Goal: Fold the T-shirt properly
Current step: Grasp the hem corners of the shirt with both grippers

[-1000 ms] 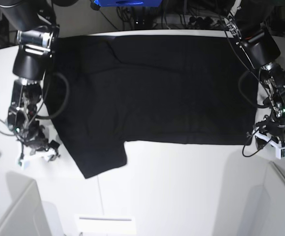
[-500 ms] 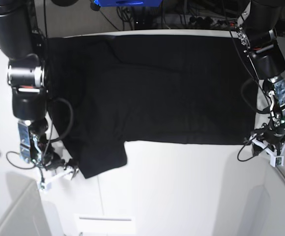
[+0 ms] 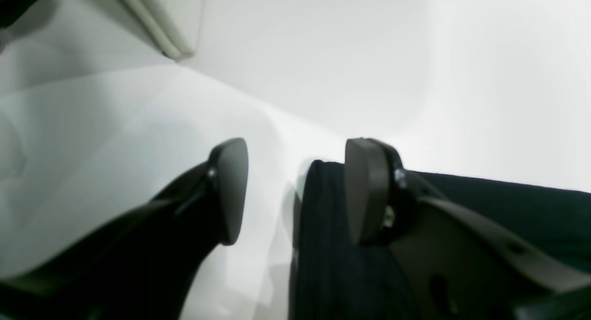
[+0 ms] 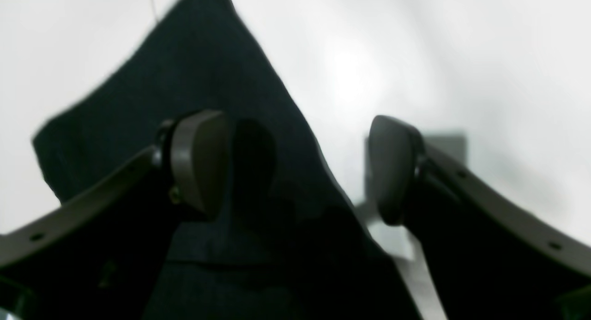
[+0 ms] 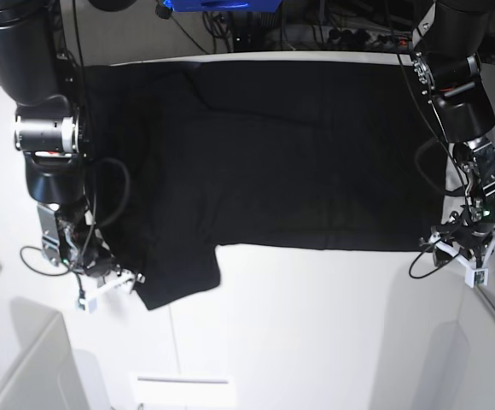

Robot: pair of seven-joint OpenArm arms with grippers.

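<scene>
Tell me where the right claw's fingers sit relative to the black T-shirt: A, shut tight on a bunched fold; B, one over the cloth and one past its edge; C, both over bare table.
B: in the right wrist view, the right claw is open, one finger over the T-shirt and the other past its edge.

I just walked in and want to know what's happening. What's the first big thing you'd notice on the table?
A large black cloth T-shirt spread flat fills most of the white table, one short sleeve poking out at its lower left corner in the base view. The right gripper sits at that sleeve with its jaws open around the sleeve's edge. The left gripper sits open at the shirt's lower right corner.
</scene>
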